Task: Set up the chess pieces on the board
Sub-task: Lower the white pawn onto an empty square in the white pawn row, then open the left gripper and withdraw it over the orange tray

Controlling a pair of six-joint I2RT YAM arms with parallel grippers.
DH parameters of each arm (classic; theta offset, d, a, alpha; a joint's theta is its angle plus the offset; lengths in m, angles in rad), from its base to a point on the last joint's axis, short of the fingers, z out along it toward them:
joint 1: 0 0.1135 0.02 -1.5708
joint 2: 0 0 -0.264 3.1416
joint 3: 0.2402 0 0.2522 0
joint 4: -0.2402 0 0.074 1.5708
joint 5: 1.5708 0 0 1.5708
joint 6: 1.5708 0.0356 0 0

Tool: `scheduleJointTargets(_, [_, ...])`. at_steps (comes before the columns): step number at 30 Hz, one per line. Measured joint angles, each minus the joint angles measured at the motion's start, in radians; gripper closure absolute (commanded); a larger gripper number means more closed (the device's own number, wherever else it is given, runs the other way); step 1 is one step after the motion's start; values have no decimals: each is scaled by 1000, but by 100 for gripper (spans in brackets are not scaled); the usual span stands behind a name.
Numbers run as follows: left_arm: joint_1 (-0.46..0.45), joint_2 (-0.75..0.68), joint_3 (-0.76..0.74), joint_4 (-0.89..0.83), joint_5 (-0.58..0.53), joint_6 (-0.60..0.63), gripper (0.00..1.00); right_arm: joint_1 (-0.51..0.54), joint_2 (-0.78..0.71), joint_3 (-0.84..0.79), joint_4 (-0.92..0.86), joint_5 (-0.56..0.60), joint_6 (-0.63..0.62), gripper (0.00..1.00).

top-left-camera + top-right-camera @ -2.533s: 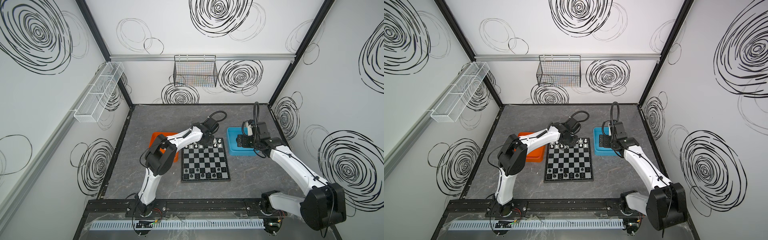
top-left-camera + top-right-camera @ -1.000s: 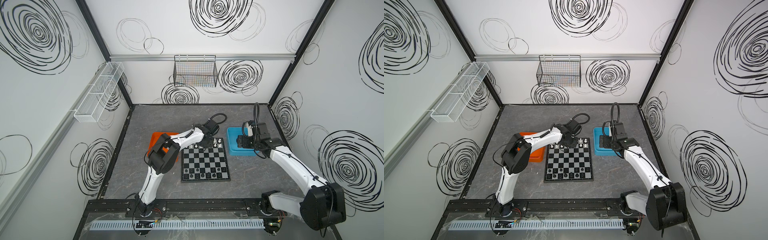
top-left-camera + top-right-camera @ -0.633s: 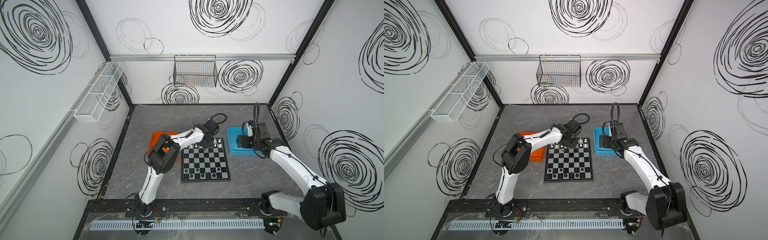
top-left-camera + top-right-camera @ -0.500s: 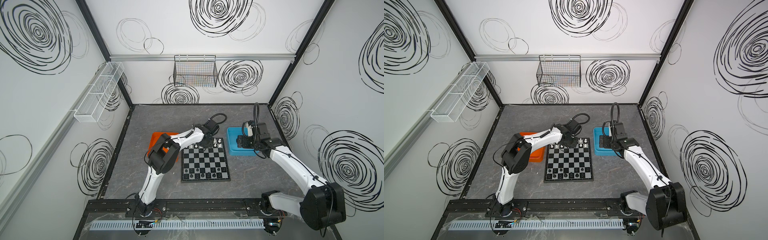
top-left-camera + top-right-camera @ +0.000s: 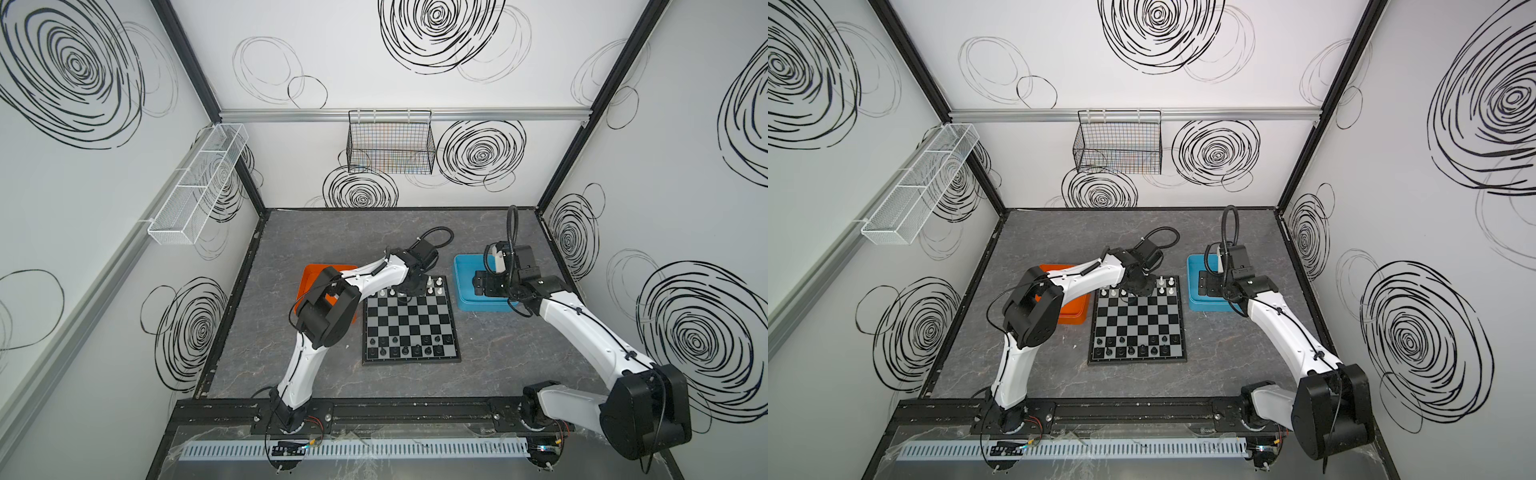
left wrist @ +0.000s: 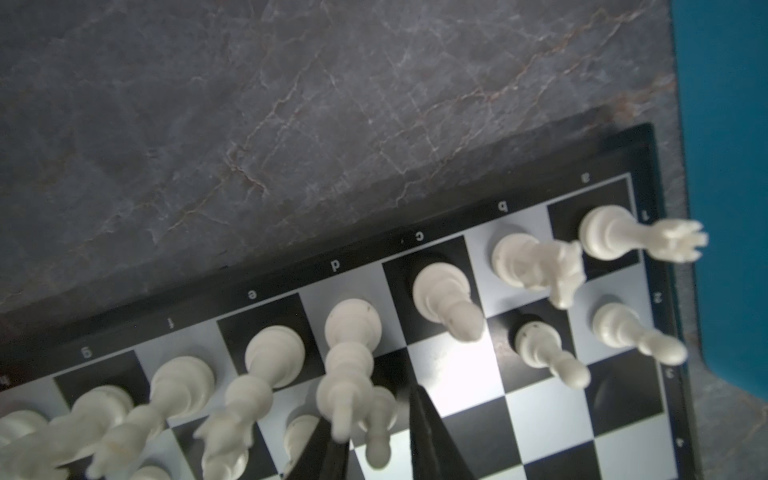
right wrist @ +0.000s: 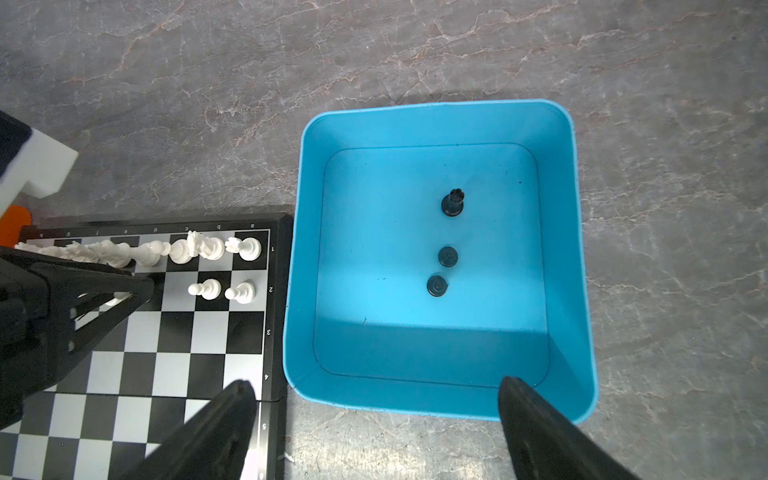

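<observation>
The left gripper [image 6: 374, 409] is low over the far side of the board [image 5: 409, 320]. Its fingers [image 6: 428, 436] are a little apart, with one white pawn [image 6: 378, 432] standing on the second row between them. A sliver of board shows on either side of the pawn, so it is not pinched. The right gripper [image 7: 374, 415] hangs above the blue tray [image 7: 577, 249], which sits just right of the board; its fingers [image 7: 540, 432] are spread wide and touch nothing. Three black pieces stand in that tray: one black rook [image 7: 453, 203] and two black pawns [image 7: 436, 285]. Along the board's far row the white pieces [image 6: 440, 291] number eight, the leftmost a blur at the picture's edge. Two more white pawns stand clear on the second row at its right end, and others there are partly hidden by the fingers. The black chessmen [image 5: 383, 352] on the two near rows are too small to count. One orange tray [image 5: 309, 276] lies left of the board, partly under the left arm.
</observation>
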Motion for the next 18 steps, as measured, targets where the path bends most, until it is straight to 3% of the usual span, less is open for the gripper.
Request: scheduleJointTargets(18, [-11,-127,-1,-4,12,-12,52,0,-1,13,-9,-11,0,5])
